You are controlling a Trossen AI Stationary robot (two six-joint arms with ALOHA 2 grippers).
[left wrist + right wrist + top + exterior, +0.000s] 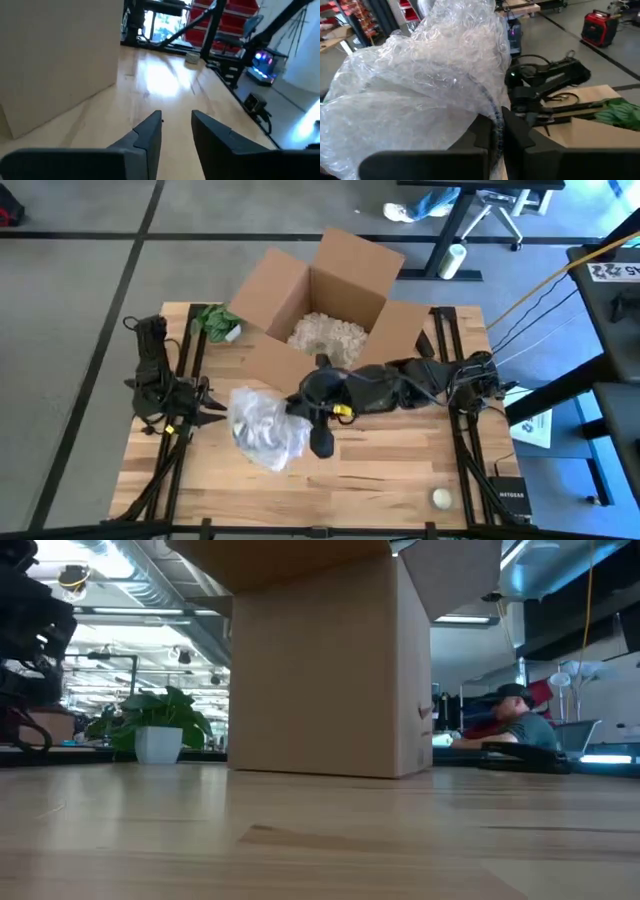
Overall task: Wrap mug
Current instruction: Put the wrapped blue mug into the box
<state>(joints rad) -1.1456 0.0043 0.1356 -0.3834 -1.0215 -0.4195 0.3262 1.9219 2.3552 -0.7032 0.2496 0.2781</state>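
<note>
A crumpled bundle of clear bubble wrap (262,425) sits over the middle of the table. Through the wrap (430,75) a dark blue curved rim of the mug (489,102) shows; the remainder of the mug is hidden. My right gripper (305,420) reaches in from the table's right and is shut on the bundle (498,131). My left gripper (212,406) waits at the table's left, open (176,122) with nothing between its fingers, pointing across bare wood. My right gripper pinches the dark blue rim (495,120) together with the bubble wrap over it, between its two fingers. The fingers come roughly level from the table's right. The wrap billows out beyond the fingertips. Whether the bundle rests on the table cannot be told.
An open cardboard box (330,290) with pale filler stands at the far middle, close behind the right arm. A small green plant (215,322) is at the far left, and a small pale round object (442,498) at the near right. Bare wood (380,470) lies along the near edge.
</note>
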